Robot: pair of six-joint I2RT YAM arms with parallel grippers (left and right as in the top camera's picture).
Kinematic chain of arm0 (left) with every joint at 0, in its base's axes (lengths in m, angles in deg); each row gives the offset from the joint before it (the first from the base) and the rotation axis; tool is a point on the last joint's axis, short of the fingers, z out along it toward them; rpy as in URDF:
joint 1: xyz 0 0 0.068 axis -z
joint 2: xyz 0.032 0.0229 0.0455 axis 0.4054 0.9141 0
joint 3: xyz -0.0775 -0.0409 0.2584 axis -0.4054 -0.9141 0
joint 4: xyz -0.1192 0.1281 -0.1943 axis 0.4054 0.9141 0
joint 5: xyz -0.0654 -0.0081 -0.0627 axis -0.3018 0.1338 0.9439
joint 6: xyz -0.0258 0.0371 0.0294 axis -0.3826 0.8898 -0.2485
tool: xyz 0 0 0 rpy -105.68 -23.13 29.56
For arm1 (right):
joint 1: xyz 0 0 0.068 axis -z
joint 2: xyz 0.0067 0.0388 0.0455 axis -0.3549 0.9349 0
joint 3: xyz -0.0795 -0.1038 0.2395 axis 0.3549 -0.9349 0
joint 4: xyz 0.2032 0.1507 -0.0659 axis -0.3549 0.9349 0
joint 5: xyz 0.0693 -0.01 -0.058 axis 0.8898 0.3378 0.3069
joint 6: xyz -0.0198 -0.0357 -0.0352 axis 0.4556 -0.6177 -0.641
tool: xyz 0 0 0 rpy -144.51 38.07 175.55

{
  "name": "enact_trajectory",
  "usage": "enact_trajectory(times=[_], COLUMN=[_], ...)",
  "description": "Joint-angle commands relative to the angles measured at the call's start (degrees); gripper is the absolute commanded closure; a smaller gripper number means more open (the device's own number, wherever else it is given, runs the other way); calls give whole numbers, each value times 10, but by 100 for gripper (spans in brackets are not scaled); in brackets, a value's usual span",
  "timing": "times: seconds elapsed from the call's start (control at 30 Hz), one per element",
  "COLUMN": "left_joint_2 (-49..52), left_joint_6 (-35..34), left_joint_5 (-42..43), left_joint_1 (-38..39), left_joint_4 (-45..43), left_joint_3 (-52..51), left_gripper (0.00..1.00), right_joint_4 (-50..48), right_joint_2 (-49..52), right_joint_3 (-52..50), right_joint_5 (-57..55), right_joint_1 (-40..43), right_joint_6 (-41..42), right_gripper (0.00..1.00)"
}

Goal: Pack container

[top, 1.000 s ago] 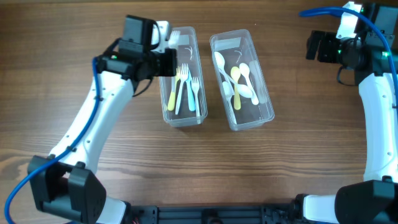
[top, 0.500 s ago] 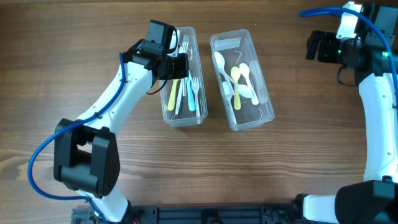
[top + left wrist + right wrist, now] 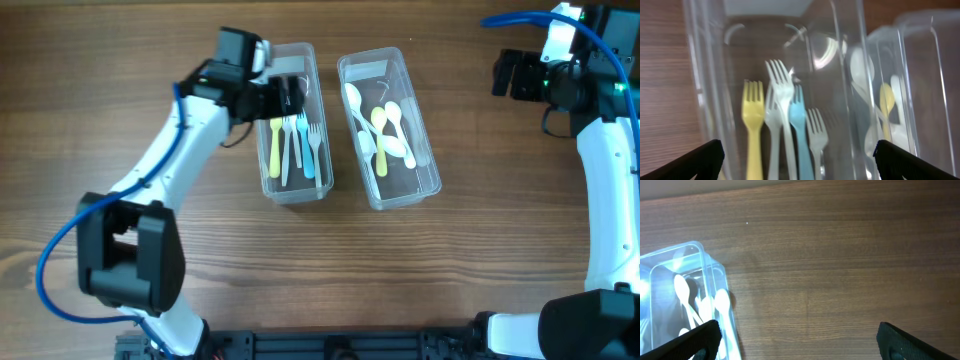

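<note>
- Overhead view: the left gripper [image 3: 285, 97] hangs over the far end of the fork container [image 3: 296, 194], with its fingers [image 3: 700, 157] spread wide and nothing between them.
- The forks [image 3: 295, 145] lie lengthwise on the floor of that container: one yellow, one blue and three white. Their tines point toward the gripper.
- The spoons [image 3: 385, 130] lie in the spoon container [image 3: 405, 199] just beside it. No loose cutlery shows on the table [image 3: 480, 250], so the packing looks close to done.
- The step in hand appears to be clearing the left gripper from the fork container.
- To do it well, keep the fingers apart and rise straight up — a sideways move this low could catch a clear wall and drag the container.
- Check the white fork in the left wrist view. It seems to rest across its neighbours, so confirm it has settled flat before swinging away.
- Only turn the arm outward once the fingertips stand above the rim.
- The right gripper [image 3: 512, 75] sits well apart at the table's far right corner, its fingers also wide and empty over bare wood — it needs no move here.
</note>
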Motion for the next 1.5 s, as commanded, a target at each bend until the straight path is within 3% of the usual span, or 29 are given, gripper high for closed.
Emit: enact_trajectory(times=[0.0,0.37,0.47,1.03,1.17,1.47], left_joint_2=[-50,-81,-81,-81,-81,-81], left_joint_6=[2,2,2,2,2,2], left_joint_5=[-2,30,71,63,63,63], left_joint_1=[-77,-262,-274,-277,-277,-276], left_joint_4=[-5,9,9,5,5,5], left_joint_3=[0,0,0,0,0,0], left_gripper=[0,0,0,0,0,0], right_joint_4=[-2,-2,-2,-2,-2,-2], right_joint_2=[0,0,0,-2,-70,-360], right_joint_3=[5,5,5,3,3,3], right_joint_5=[-4,-4,-4,-4,-4,-4], right_joint_1=[-2,-2,-2,-2,-22,-133], right_joint_6=[5,5,5,5,5,5], right_gripper=[0,0,0,0,0,0])
